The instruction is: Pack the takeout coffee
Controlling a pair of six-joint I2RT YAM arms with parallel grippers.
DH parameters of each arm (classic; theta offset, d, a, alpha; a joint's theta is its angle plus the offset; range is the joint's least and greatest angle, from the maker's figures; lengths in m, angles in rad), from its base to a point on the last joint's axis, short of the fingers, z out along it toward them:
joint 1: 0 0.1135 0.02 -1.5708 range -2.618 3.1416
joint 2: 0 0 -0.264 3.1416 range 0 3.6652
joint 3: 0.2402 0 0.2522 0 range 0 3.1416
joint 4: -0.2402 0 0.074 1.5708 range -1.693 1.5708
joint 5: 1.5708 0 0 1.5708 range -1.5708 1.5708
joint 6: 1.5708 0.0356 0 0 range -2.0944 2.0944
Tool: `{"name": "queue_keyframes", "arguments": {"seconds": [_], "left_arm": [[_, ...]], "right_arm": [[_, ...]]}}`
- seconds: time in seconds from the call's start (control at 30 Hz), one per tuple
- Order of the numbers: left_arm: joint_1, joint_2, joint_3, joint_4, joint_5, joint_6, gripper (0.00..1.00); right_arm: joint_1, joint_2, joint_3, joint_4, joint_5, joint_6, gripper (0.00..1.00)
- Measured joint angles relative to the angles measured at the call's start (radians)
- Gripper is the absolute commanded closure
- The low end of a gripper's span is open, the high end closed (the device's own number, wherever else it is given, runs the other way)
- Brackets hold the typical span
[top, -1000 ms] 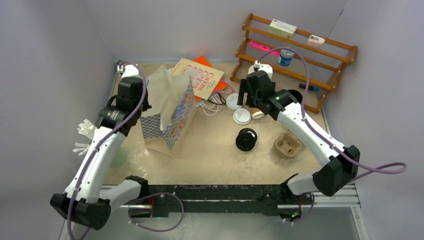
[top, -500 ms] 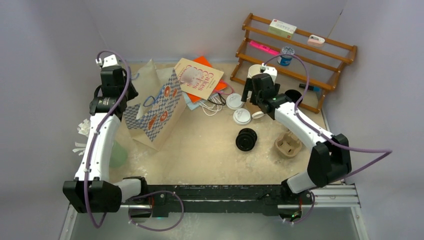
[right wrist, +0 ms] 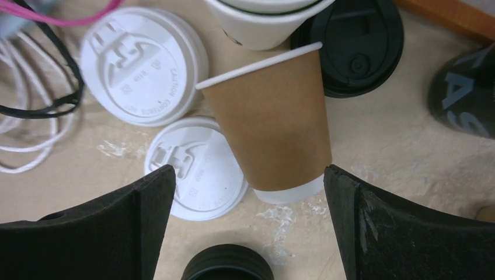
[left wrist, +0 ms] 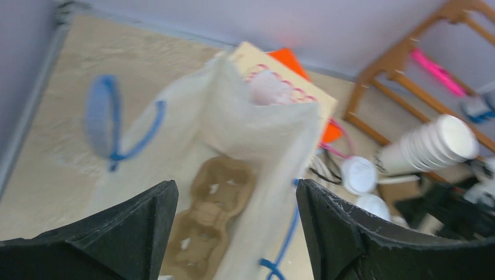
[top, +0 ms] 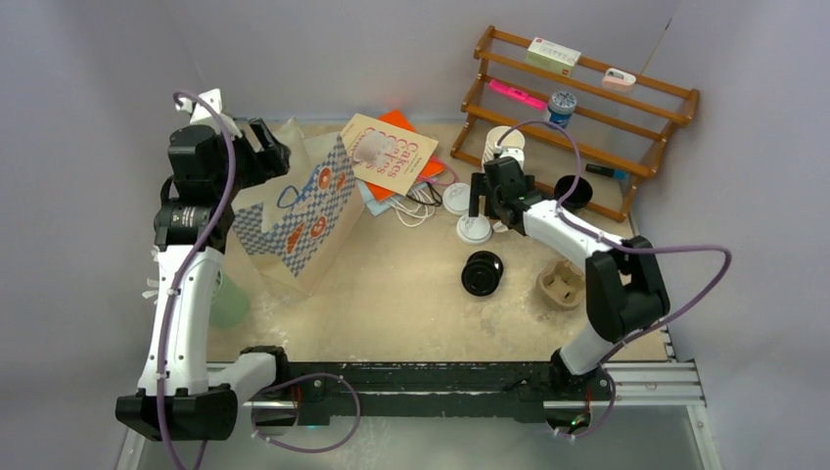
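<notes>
A black ribbed takeout coffee cup (top: 482, 273) lies on its side mid-table; its end shows at the bottom of the right wrist view (right wrist: 227, 265). A brown paper cup (right wrist: 268, 116) without a lid lies on its side, base toward me, between the wide-open fingers of my right gripper (right wrist: 248, 172) (top: 483, 204). Two white lids (right wrist: 143, 73) (right wrist: 195, 169) lie flat beside it. My left gripper (left wrist: 233, 192) (top: 277, 147) hangs open above the mouth of the patterned paper bag (top: 294, 225) (left wrist: 257, 122). A brown cup carrier (left wrist: 210, 216) sits inside the bag.
A second brown carrier (top: 563, 284) sits right of the black cup. A stack of white cups (top: 502, 142), a black lid (right wrist: 356, 46), a wooden rack (top: 587, 98), a book (top: 387, 152), white cords (top: 416, 208) and a green cup (top: 230, 304) stand around.
My left gripper has opened and risen, and the bag shifted left and leans more. My right gripper came down over the brown cup, opening slightly wider.
</notes>
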Motion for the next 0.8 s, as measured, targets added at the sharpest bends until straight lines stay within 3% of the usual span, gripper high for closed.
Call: {"name": "queue_keyframes", "arguments": {"seconds": [0.1,0.23,0.33,0.8], "left_arm": [[-0.05,0.003,0.032,0.018,0.115,0.0,0.25],[-0.228,0.034,0.073,0.029,0.15,0.015,0.29],[-0.295,0.043,0.076,0.033,0.175,0.019,0.3],[-0.308,0.043,0.076,0.037,0.249,0.041,0.33]], "right_arm": [[-0.001,0.058,0.0,0.0,0.003,-0.003,0.01],[-0.019,0.106,0.0,-0.005,0.008,-0.011,0.03],[-0.037,0.116,0.001,-0.005,0.007,-0.013,0.04],[-0.053,0.182,0.04,-0.007,0.003,-0.024,0.32]]}}
